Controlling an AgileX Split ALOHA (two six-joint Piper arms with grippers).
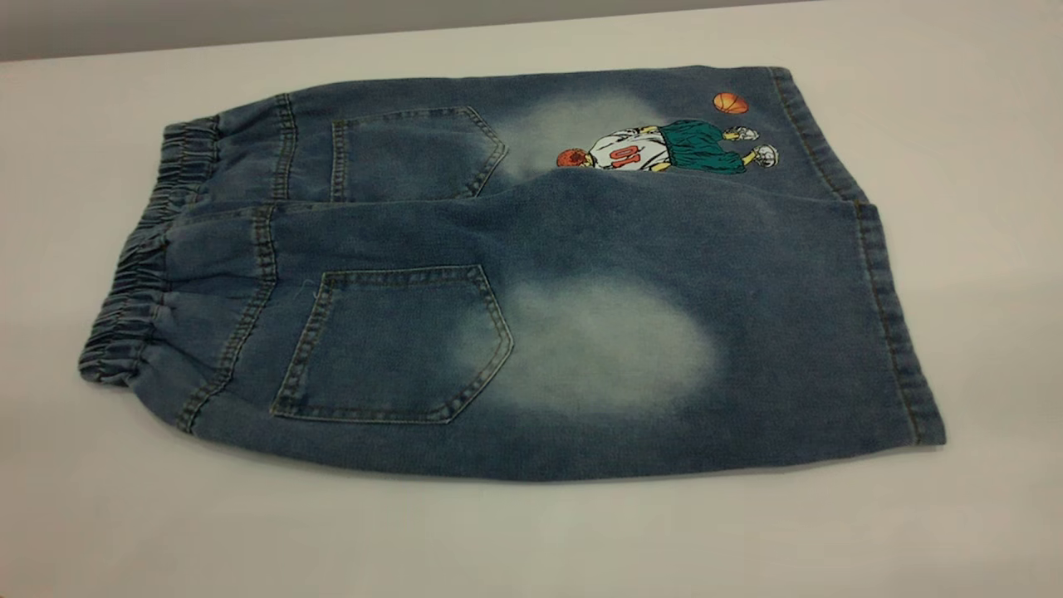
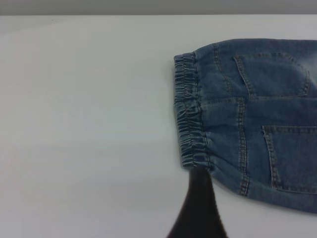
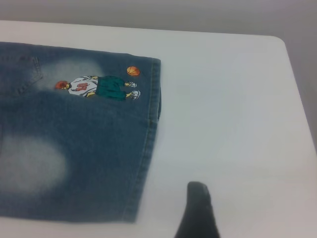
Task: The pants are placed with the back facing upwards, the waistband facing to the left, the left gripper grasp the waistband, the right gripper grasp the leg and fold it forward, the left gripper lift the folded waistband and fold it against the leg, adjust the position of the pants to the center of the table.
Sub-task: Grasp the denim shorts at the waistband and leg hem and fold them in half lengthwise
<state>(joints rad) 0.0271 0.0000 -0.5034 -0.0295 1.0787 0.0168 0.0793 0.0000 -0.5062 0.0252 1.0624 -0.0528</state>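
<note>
The pants (image 1: 531, 274) lie flat on the table (image 1: 531, 540), back up, with the elastic waistband (image 1: 137, 282) to the left. The plain leg (image 1: 631, 349) with the pale oval is nearest; the leg with the cartoon player (image 1: 664, 149) lies behind it. Neither gripper shows in the exterior view. In the left wrist view the dark tip of my left gripper (image 2: 198, 208) sits just off the near corner of the waistband (image 2: 188, 114). My right gripper (image 3: 198, 210) shows as a dark tip over bare table, apart from the hem (image 3: 146, 148).
The table's far edge (image 1: 249, 46) runs behind the pants. Its rounded corner (image 3: 282, 42) and side edge show in the right wrist view. Bare tabletop surrounds the pants on every side.
</note>
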